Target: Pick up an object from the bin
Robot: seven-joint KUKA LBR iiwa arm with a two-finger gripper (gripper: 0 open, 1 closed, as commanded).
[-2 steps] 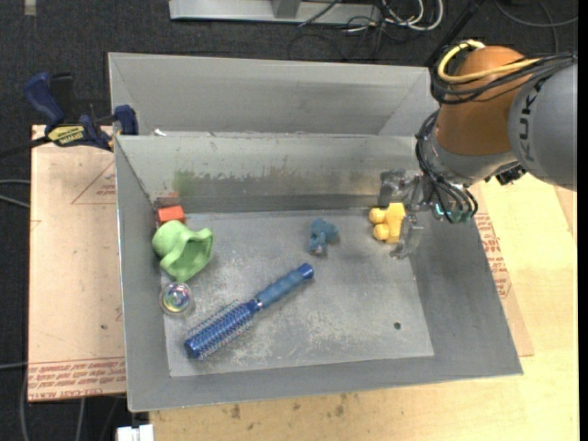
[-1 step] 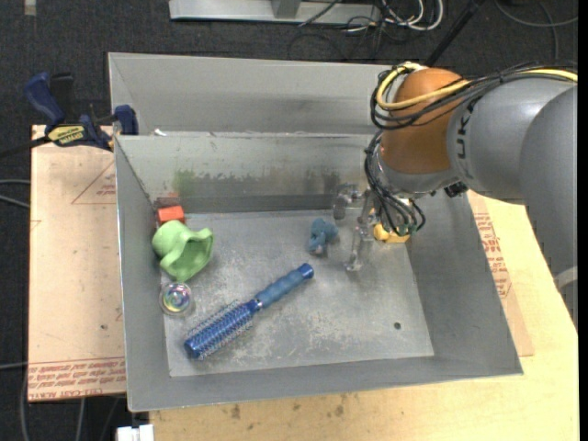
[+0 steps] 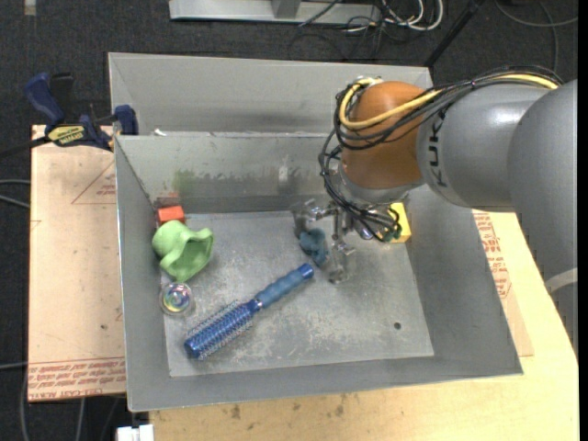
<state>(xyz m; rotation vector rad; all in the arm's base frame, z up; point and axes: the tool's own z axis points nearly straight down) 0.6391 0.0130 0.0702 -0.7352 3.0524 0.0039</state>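
From my seat, the bin (image 3: 377, 324) has its few things mostly close together on the floor. The arm (image 3: 501, 141) reaches in over the right wall, its orange cover (image 3: 381, 141) hanging in front of the far wall, right of the middle, wrist pointing nearly straight down.

The gripper (image 3: 333, 246) sits low near the floor's middle. I cannot tell how far open it is, nor whether it has hold of anything.

The hairbrush (image 3: 253, 309) lies on a diagonal, bristle head toward the near-left corner and handle tip ending just beside the gripper, on its near-left.

The green lump (image 3: 182, 249) rests by the left wall. A yellow thing (image 3: 399, 223) lies behind the wrist, toward the right wall.

A small teal lump (image 3: 312, 243) is just beside the gripper, on its left. I judge it the likeliest pick.

An orange block (image 3: 171, 215) sits in the far-left corner, and a clear ball (image 3: 176, 297) lies by the brush head.
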